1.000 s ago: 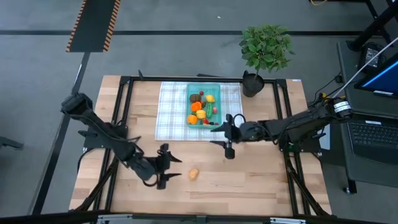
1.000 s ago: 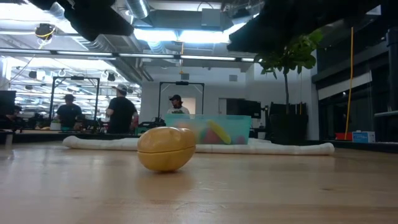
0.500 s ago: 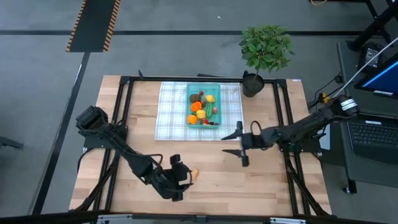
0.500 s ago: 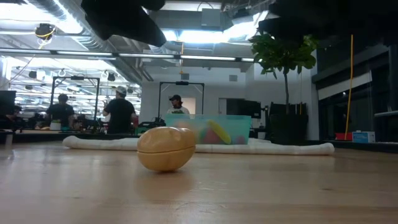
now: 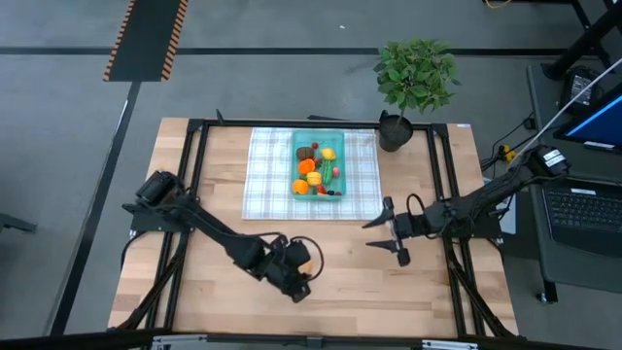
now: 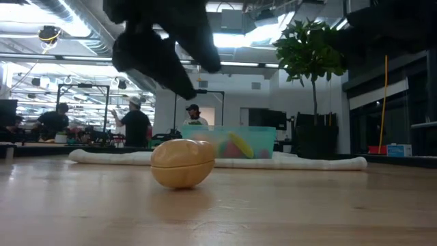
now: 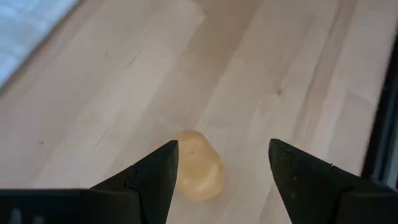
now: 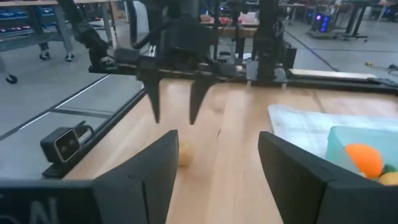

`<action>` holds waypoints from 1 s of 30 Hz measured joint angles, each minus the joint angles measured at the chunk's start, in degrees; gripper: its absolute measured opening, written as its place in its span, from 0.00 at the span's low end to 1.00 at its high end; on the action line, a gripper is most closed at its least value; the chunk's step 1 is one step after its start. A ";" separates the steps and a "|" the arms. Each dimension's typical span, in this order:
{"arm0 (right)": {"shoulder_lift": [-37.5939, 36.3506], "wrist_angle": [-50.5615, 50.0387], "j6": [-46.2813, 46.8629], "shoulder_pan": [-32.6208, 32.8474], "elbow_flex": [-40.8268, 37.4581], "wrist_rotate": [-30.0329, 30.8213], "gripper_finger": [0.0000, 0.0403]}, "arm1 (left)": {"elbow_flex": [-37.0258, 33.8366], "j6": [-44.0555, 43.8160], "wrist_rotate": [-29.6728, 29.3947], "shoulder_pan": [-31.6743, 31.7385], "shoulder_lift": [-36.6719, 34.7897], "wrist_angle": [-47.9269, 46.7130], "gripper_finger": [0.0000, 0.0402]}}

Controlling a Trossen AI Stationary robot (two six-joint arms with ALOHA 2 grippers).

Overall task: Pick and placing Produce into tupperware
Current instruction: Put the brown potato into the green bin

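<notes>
Since a second ago the left gripper (image 5: 303, 268) has swung in along the front part of the table (image 5: 428, 292) and now sits right over the tan potato (image 5: 306, 265), while the right gripper (image 5: 386, 231) has drawn back toward the right side, clear of the checked cloth (image 5: 267, 180).

From above, the teal tupperware (image 5: 318, 136) lies on the cloth near the back edge, holding oranges, a lemon, a kiwi and small red pieces. A potted plant (image 5: 416, 78) stands at the back right corner. The potato is alone on bare wood — well forward of the cloth.

At table height, the potato (image 6: 182, 162) rests on the wood with the left gripper (image 6: 164, 51) hanging just above it, not touching. The tupperware (image 6: 229, 142) shows behind, and people stand far off in the room.

Looking past the left wrist, its fingers (image 7: 155, 177) stand apart with the potato (image 7: 198, 165) between them.

From the right wrist, its own fingers (image 8: 155, 165) are spread — nothing between them — and the left gripper (image 8: 174, 106) shows across the table above the potato (image 8: 185, 152).
</notes>
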 joint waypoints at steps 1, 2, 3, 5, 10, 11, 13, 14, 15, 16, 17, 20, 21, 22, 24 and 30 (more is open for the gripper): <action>-0.05 -0.04 0.61 0.27 -0.32 0.01 0.55 | 0.24 -0.52 0.53 0.41 0.22 -0.61 0.60; -0.03 -0.21 0.85 0.47 -0.42 0.00 0.55 | 0.37 -0.89 1.63 0.91 0.50 -0.54 0.60; -0.02 -0.60 1.06 0.78 -0.44 0.06 0.55 | 0.46 -1.19 2.41 1.26 0.69 -0.38 0.60; -0.03 -1.49 1.22 1.28 -0.46 0.00 0.55 | 0.46 -2.11 3.81 2.09 0.71 -1.12 0.60; -0.01 -1.85 1.08 2.22 -0.46 0.02 0.55 | 0.44 -2.34 5.76 3.70 0.71 -3.56 0.60; -0.01 -1.85 1.02 2.24 -0.46 0.00 0.55 | 0.46 -2.40 6.36 3.83 0.71 -3.76 0.60; -0.01 -2.04 1.01 2.24 -0.46 0.00 0.55 | 0.44 -3.00 7.01 3.97 0.71 -3.91 0.60; -0.01 -2.11 0.97 2.22 -0.46 0.00 0.55 | 0.44 -3.38 7.24 3.97 0.71 -3.88 0.60; -0.01 -2.09 0.93 2.22 -0.47 0.00 0.55 | 0.45 -3.48 7.38 3.98 0.68 -3.88 0.60; -0.01 -2.07 0.93 2.22 -0.46 0.02 0.55 | 0.44 -3.49 7.44 3.99 0.68 -3.88 0.60; -0.01 -2.10 0.91 2.22 -0.46 0.02 0.55 | 0.44 -3.59 7.52 3.96 0.68 -3.87 0.60; -0.01 -2.40 0.88 2.22 -0.46 0.02 0.55 | 0.44 -4.61 7.81 3.47 0.68 -3.68 0.60; -0.01 -2.44 0.87 2.22 -0.46 0.02 0.55 | 0.44 -4.95 7.88 3.33 0.68 -3.68 0.60; -0.01 -2.44 0.87 2.22 -0.46 0.02 0.55 | 0.45 -5.09 7.94 3.09 0.68 -3.64 0.60; -0.01 -2.44 0.78 2.22 -0.46 0.02 0.55 | 0.44 -5.12 8.02 2.61 0.68 -3.64 0.60; 0.00 -2.44 0.74 2.22 -0.46 0.02 0.55 | 0.44 -7.74 8.06 1.42 0.68 -1.93 0.60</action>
